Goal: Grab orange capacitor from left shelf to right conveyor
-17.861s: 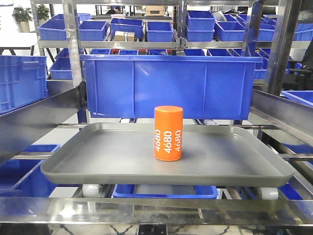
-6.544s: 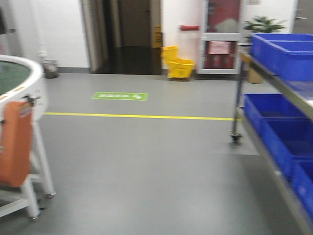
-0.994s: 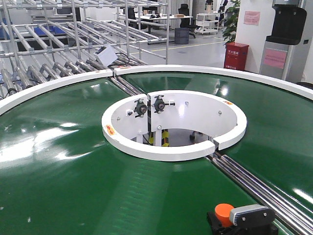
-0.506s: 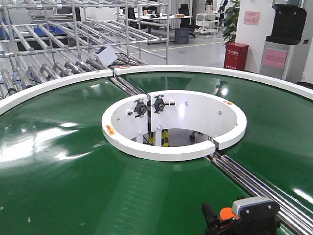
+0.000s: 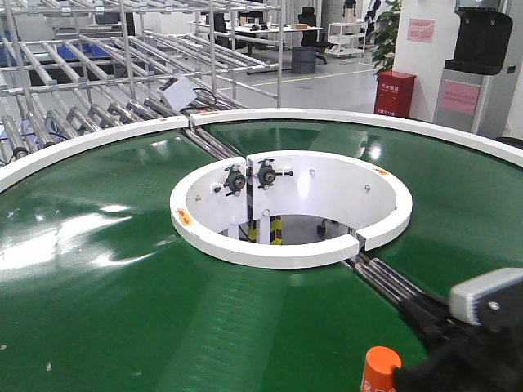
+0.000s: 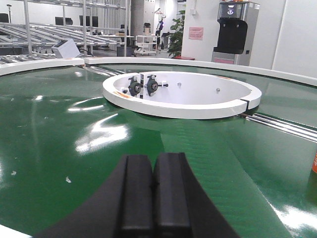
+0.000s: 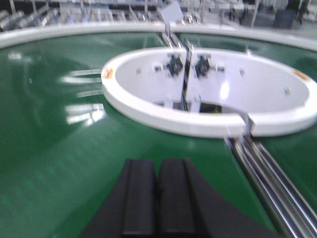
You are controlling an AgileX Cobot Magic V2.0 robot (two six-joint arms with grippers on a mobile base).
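Green belt fills almost every picture, shiny and wide, with metal racks and a bright hall far behind it.

The orange capacitor (image 5: 381, 369) stands upright on the right conveyor (image 5: 106, 302), at the near right of the front view. Only its top part shows there, so I cannot see the print on its side. It looks free, with nothing pinching it. That makes sense: the job is to leave it on this belt, so it seems to be set down where it should go.

Just to its right is the right arm's dark body, with a grey block on top. It sits close beside the capacitor, and I cannot tell if they touch.

The right end effector (image 7: 157, 198) has its two black fingers pressed together with nothing between them. The left end effector (image 6: 153, 198) is pressed together too, and empty. It hangs low over the belt, out of the way.

The front view shows the capacitor well. The left wrist view shows only a thin orange sliver at its far right edge. The right wrist view is blurry and shows no capacitor at all, but it looks right at the white hub (image 7: 148, 111) and the silver rails (image 7: 262, 173) beside it.
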